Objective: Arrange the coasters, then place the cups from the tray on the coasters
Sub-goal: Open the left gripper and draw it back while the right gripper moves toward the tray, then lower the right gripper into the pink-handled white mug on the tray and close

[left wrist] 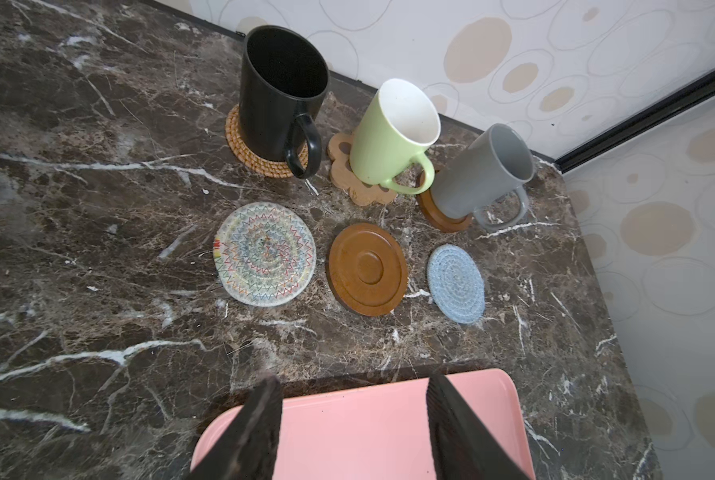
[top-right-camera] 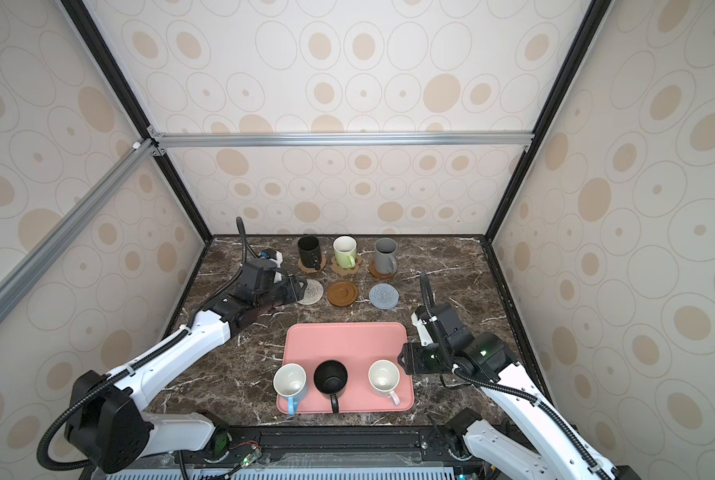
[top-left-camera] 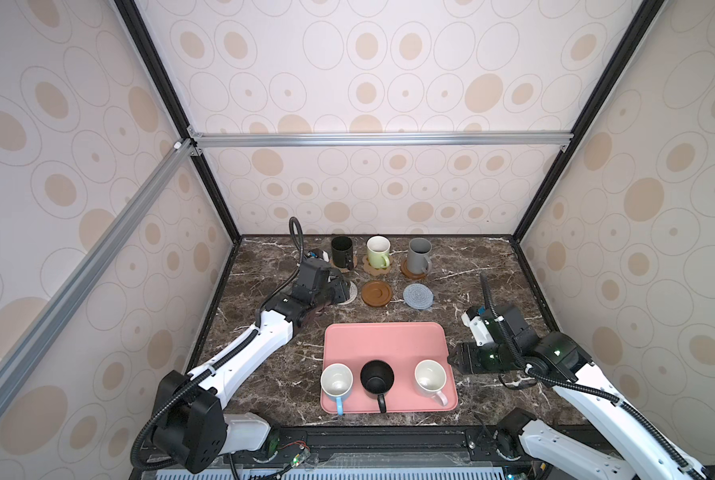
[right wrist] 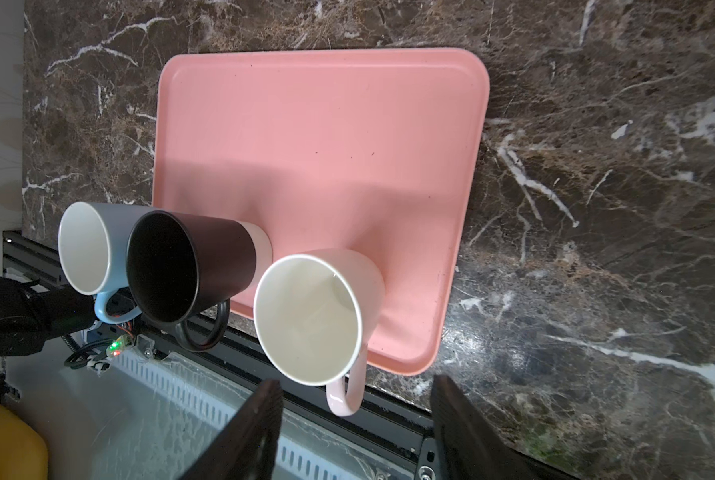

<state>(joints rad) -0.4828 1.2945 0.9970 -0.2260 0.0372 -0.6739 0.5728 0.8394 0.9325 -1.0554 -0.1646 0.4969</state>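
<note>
Top views, tray: your pink tray [top-left-camera: 384, 336] sits at 6 o'clock on the table [top-left-camera: 451, 282]. The blue cup [top-left-camera: 336, 380], short black cup [top-left-camera: 377, 376] and pink cup [top-left-camera: 430, 376] stand in a row along its near edge.
Top views, far row: the tall black cup [top-left-camera: 342, 250], green cup [top-left-camera: 378, 250] and grey cup [top-left-camera: 420, 253] stand at 12 o'clock.
Top views, grippers: your left gripper [top-right-camera: 303, 286] is at 9 o'clock of the beige coaster [top-right-camera: 312, 293]. Your right gripper [top-left-camera: 451, 356] is at the tray's 3 o'clock edge, near the pink cup.
Left wrist, coasters: the tall black cup is on the rattan coaster [left wrist: 260, 160], the green cup on the paw coaster [left wrist: 364, 195], and the grey cup on a brown coaster [left wrist: 443, 218]. The beige coaster, bare brown coaster [left wrist: 366, 270] and blue-grey coaster [left wrist: 455, 282] lie uncovered.
Left wrist, jaws: your left fingers [left wrist: 260, 424] stand moderately apart with nothing between them.
Right wrist, jaws: your right fingers [right wrist: 260, 428] are likewise apart and empty, and the pink cup is the nearest cup.
</note>
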